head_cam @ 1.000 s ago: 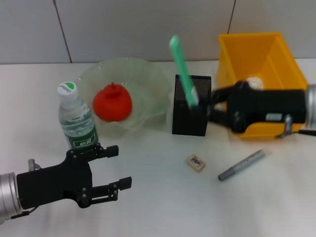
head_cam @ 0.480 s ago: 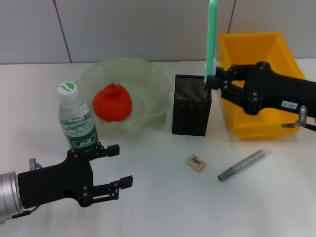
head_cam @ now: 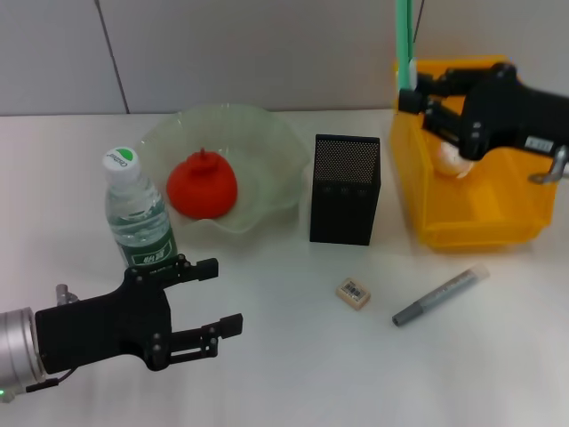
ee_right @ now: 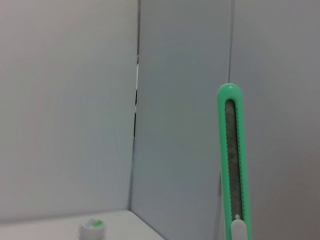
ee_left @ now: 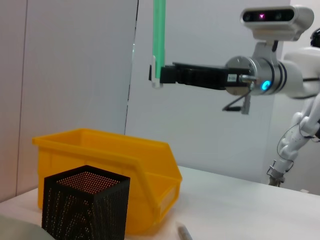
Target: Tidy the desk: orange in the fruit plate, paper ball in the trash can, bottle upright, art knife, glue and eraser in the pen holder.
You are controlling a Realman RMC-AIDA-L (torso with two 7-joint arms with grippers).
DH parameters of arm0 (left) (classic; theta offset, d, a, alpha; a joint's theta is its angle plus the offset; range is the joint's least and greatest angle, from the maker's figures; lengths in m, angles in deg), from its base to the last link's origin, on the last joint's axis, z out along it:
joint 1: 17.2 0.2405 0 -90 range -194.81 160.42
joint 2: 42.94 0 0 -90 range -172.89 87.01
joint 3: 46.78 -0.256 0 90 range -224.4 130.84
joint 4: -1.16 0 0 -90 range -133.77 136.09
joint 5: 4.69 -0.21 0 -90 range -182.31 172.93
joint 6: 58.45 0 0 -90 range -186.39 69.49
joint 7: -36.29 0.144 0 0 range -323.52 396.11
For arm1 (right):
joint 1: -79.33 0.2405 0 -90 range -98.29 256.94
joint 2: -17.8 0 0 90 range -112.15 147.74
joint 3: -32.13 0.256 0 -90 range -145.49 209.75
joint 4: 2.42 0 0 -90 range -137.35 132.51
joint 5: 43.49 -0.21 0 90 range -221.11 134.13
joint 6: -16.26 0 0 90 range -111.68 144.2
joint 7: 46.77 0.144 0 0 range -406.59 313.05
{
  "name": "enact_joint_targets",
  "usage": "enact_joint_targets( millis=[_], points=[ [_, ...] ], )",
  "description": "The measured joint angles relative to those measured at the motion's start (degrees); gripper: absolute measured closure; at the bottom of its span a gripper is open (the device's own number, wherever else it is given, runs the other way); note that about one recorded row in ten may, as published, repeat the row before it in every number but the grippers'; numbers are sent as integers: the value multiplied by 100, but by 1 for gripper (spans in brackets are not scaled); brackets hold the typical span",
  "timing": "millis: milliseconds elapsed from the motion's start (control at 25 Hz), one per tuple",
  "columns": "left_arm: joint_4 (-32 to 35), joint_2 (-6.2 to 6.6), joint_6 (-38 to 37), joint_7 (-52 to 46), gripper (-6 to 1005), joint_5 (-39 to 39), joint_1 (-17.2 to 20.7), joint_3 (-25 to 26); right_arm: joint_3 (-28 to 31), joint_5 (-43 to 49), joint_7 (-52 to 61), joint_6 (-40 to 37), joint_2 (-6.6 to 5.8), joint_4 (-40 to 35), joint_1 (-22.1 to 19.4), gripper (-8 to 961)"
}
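- Above the pen holder (head_cam: 346,189) no longer: your right gripper (head_cam: 416,96), clamped on the art knife (head_cam: 404,40), has lifted it beyond, over the yellow bin (head_cam: 471,222).
- You must bring it back.
- Your left gripper (head_cam: 209,302) hangs open beside the bottle (head_cam: 138,213).

Art knife (head_cam: 404,40) top cropped
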Motion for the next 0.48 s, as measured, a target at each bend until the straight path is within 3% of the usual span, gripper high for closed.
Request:
enact_joint_targets(
  millis=[80,360,480],
  points=[
    [-1,-1,4,37,200,2,-21,-18,8,365,-52,127,-10,-524,-19,783],
    [22,19,-117,590,200,3,-30,34,-196,1805,-614,1095,140,-2547,-211,782],
    [21,17,-63,753,200,3,-16,58,-458,2204,-776,1442,144,-2780,-199,782]
  ],
)
